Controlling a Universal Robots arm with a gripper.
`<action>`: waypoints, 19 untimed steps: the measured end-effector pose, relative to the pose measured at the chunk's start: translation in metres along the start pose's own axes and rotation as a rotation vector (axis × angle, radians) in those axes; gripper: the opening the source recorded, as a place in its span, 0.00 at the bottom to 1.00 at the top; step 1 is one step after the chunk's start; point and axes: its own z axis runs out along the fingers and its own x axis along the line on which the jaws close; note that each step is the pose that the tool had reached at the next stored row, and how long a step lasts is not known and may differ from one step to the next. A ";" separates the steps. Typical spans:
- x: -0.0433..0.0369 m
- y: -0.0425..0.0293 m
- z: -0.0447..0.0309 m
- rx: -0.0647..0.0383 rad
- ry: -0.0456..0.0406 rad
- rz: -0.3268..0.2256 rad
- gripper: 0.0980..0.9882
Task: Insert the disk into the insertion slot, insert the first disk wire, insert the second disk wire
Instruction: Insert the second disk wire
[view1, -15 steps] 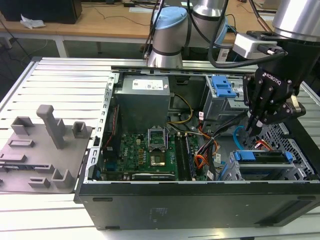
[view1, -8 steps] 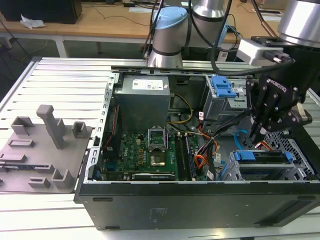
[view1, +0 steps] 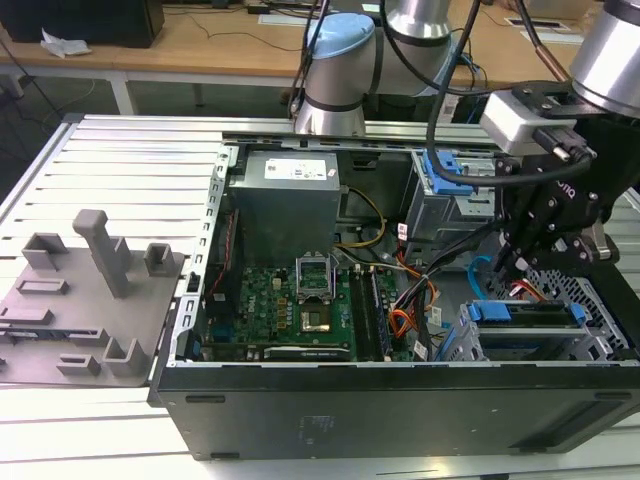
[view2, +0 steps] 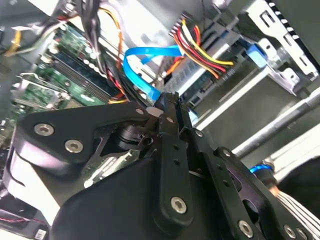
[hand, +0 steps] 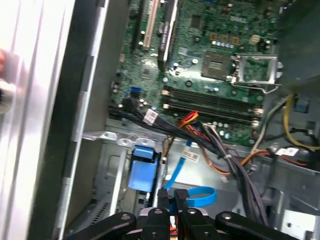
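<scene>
The disk (view1: 530, 316) in its blue frame lies inside the insertion slot (view1: 592, 292), the perforated silver cage at the exterior view's right. My gripper (view1: 506, 266) hangs just beside the cage's open end. Its fingers (view2: 171, 107) are pressed together on the end of the second disk wire (view2: 142, 62), a flat blue cable that loops away from the tips (hand: 200, 196). The first disk wire (view2: 202, 49), a red, orange and black bundle, runs to the edge of the disk. I cannot tell whether its plug is seated.
The open computer case (view1: 400, 400) holds a green motherboard (view1: 290, 300), a grey power supply (view1: 285, 195) and a taller grey cage with a blue latch (view1: 450, 180). Black cable bundles (hand: 220, 147) cross near the gripper. A grey fixture plate (view1: 80, 300) lies on the exterior view's left.
</scene>
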 end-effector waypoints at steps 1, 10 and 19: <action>0.0000 0.0000 0.0001 0.000 -0.0016 0.007 0.07; 0.0078 -0.0095 0.0011 -0.004 0.0027 0.104 0.07; 0.0276 -0.0112 0.0068 -0.005 0.0017 0.115 0.07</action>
